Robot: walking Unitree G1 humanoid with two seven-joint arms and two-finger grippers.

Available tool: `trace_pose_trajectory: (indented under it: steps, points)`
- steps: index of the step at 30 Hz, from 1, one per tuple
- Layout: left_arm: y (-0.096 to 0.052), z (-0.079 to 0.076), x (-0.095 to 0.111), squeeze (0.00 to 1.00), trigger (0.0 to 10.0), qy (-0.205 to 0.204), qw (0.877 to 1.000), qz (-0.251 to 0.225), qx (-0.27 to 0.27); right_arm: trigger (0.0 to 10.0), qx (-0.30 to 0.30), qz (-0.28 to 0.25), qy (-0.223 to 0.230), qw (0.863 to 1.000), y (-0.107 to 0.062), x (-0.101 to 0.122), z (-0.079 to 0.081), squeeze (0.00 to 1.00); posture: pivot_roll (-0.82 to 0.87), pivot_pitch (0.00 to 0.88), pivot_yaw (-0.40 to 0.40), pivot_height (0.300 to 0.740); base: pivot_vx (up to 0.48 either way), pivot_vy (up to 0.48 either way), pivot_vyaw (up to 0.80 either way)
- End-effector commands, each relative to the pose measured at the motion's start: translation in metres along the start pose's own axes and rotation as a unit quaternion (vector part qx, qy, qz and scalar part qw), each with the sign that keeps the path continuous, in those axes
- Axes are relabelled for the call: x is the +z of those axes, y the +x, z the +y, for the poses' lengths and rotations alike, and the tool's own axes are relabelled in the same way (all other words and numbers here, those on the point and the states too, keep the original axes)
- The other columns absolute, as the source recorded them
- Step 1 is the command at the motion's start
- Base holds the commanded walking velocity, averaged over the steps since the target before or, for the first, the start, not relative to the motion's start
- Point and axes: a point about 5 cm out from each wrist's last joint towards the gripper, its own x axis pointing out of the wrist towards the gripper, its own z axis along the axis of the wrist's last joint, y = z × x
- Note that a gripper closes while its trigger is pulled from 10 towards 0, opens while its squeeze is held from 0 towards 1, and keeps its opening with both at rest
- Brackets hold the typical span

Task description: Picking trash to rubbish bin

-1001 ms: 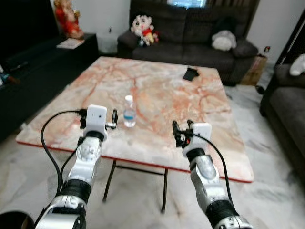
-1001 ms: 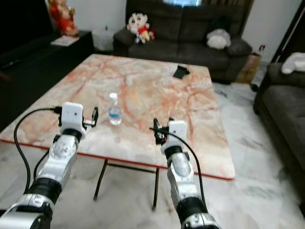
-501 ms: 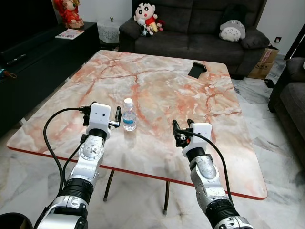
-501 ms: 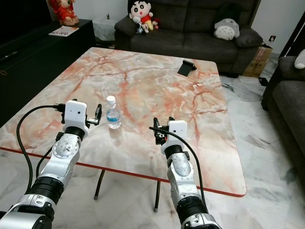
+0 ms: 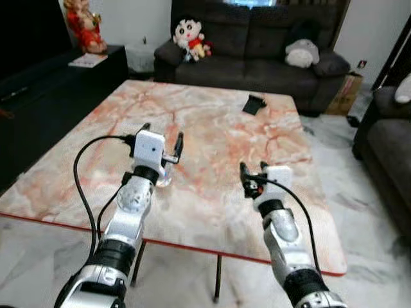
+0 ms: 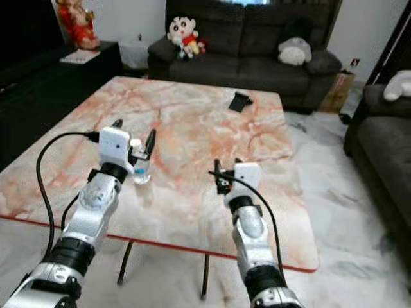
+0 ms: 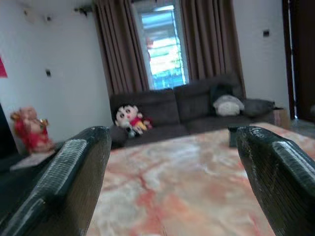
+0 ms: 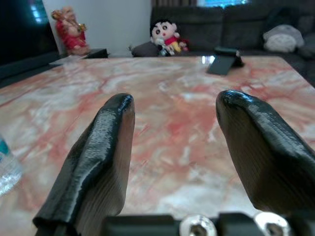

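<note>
One clear plastic water bottle (image 6: 140,168), one small black object (image 5: 255,102), one pink-veined marble table (image 5: 218,138), two plush toys (image 5: 187,33) on one dark grey sofa (image 5: 257,58), one red figurine (image 5: 81,25)

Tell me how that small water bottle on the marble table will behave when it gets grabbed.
The water bottle looks like thin clear plastic, so it probably dents under a firm squeeze. It stands upright, narrow and tall on the smooth marble table, so a sideways nudge from the left tool may tip it and let it roll. It seems light.
</note>
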Motion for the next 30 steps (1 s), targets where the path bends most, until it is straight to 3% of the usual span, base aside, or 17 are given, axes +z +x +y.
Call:
trace_pose_trajectory:
  steps: [1,26,30]
  points:
    - [0.0011,0.0035,0.0015,0.0,10.0,-0.002,1.0,0.0,0.003,10.0,0.01,-0.011,0.0,1.0,0.0044,0.0063,0.0061,0.0,0.14,0.0,-0.056,0.74,0.319,0.0,0.0]
    - [-0.002,0.0021,0.0057,0.0,10.0,-0.003,1.0,-0.002,0.009,10.0,0.014,-0.008,-0.003,1.0,0.0035,0.0043,0.0079,0.0,0.14,0.0,-0.056,0.74,0.322,0.0,0.0]
    - [-0.0023,0.001,0.0078,0.0,10.0,0.001,1.0,-0.009,0.008,10.0,0.014,-0.007,-0.002,1.0,0.0032,0.004,0.0076,0.0,0.14,0.0,-0.056,0.74,0.0,0.0,0.0]
